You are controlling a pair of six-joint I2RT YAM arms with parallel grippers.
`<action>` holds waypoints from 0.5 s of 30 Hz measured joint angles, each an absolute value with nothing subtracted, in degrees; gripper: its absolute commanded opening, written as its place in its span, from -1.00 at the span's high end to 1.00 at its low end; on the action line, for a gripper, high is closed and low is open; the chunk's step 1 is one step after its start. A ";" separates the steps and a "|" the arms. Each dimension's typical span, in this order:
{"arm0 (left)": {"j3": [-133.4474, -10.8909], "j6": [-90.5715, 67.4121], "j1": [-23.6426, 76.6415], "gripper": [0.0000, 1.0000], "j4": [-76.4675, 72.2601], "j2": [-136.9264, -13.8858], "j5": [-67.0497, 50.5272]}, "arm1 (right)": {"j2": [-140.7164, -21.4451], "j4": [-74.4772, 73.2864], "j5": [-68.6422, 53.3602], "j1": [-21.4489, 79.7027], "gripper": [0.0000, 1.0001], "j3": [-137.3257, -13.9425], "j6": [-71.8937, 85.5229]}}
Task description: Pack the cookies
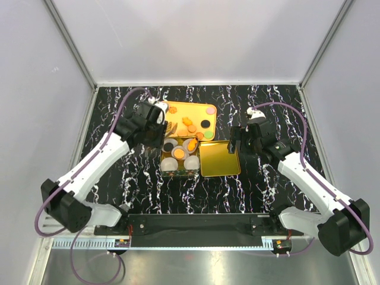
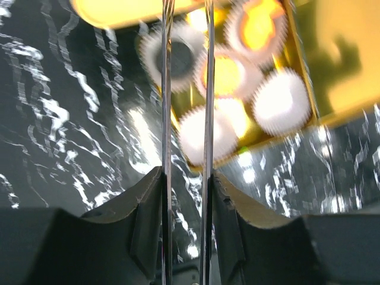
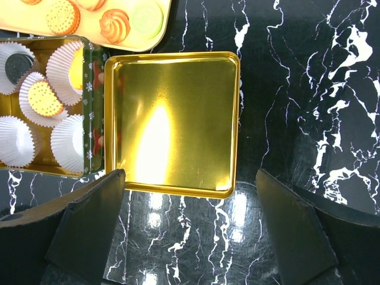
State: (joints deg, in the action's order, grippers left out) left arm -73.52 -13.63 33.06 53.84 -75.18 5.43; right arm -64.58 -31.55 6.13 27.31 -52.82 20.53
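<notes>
Top external view: a tray lay at the rear centre of the table. It carried loose cookies, mostly orange, with black, pink and green ones among them. A tin sat just in front of the tray's near edge and held white cups. Three cups each contained a cookie: two orange, one black. The lid lay upturned just beside the tin's right wall. The left gripper hung over the tray's near-left corner. The right gripper hovered over the lid's rear-right corner.

Left wrist view: the picture was blurred. The left gripper's fingers were clenched on tongs, whose two thin blades ran parallel with a narrow gap between them. The blades extended above the cups in the tin, and their tips lay outside the frame.

Right wrist view: the right gripper was released, with its jaws spread wide to either side of the lid's near edge and grasping nothing. Two cups at the tin's near side showed bare paper. Three cookies showed at the tray's near edge, one of them green.
</notes>
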 measured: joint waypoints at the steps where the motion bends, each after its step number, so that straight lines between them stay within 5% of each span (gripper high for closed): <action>1: -74.24 -13.76 31.99 0.23 53.10 -76.29 5.91 | -64.58 -31.55 5.98 27.31 -0.99 -52.82 20.53; 15: -90.65 -13.98 26.24 0.24 49.43 -97.32 12.03 | -64.40 -31.18 3.57 27.31 -0.99 -52.82 20.51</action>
